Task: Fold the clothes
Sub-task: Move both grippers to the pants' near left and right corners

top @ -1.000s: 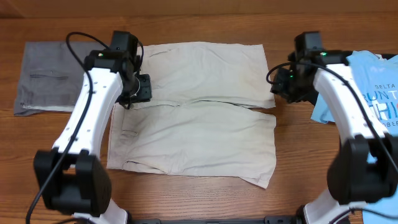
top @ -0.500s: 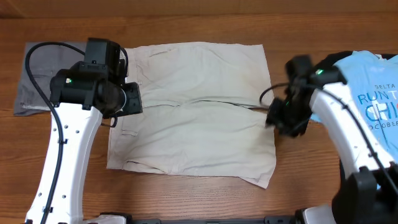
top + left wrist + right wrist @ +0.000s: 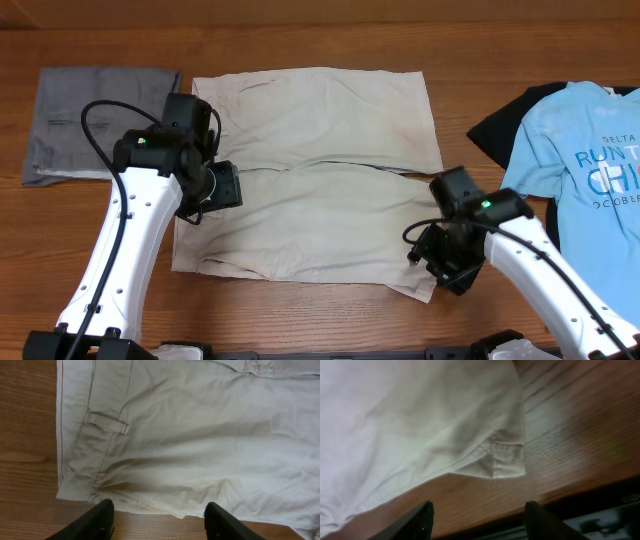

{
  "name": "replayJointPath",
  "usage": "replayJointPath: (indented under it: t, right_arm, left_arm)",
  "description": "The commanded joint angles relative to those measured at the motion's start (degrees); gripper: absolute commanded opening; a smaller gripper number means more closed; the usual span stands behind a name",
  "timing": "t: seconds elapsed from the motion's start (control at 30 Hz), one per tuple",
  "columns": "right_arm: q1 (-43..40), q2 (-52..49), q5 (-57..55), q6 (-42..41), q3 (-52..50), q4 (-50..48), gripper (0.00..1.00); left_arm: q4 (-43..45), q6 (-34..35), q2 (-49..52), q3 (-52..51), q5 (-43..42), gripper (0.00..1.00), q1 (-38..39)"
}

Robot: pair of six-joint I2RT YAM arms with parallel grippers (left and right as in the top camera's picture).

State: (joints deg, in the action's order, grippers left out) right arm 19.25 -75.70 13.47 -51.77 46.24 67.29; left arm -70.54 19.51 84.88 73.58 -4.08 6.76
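Beige shorts (image 3: 310, 170) lie flat in the middle of the table, waistband to the left and leg hems to the right. My left gripper (image 3: 205, 200) is open and empty above the waistband's near left part; its view shows the waistband, a belt loop (image 3: 106, 420) and the near corner (image 3: 75, 491). My right gripper (image 3: 440, 268) is open and empty over the near right hem corner (image 3: 507, 460), which lies just ahead of its fingers. A folded grey garment (image 3: 95, 120) lies at the far left. A light blue T-shirt (image 3: 585, 150) lies at the right.
A black garment (image 3: 497, 128) shows under the blue T-shirt's left side. Bare wood (image 3: 300, 310) runs along the table's front edge, with the edge itself close behind my right gripper in the right wrist view (image 3: 580, 500).
Both arms have moved toward the table's near side. The left gripper went from the shorts' middle seam to the near waistband. The right gripper went from the far right edge to the near right hem corner.
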Motion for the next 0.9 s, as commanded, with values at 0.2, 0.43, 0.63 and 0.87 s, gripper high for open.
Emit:
replayJointPath:
  t: [0.2,0.43,0.63,0.87]
  right_arm:
    - [0.3,0.3,3.2,-5.6,-10.2,-9.6,0.64]
    - [0.3,0.3,0.9,-8.5,-12.5,-11.3,0.67]
    - [0.3,0.3,1.2,-11.5,-12.5,-12.1,0.71]
    - [0.3,0.3,1.3,-17.6,-13.6,-10.8,0.72]
  left_arm:
    - [-0.6,5.4,0.1,-0.4,-1.5,0.64,0.3]
    - [-0.8,5.4,0.1,-0.5,-1.5,0.65,0.3]
    - [-0.8,5.4,0.1,-0.5,-1.5,0.7,0.3]
    - [-0.8,5.4,0.1,-0.5,-1.6,0.73,0.3]
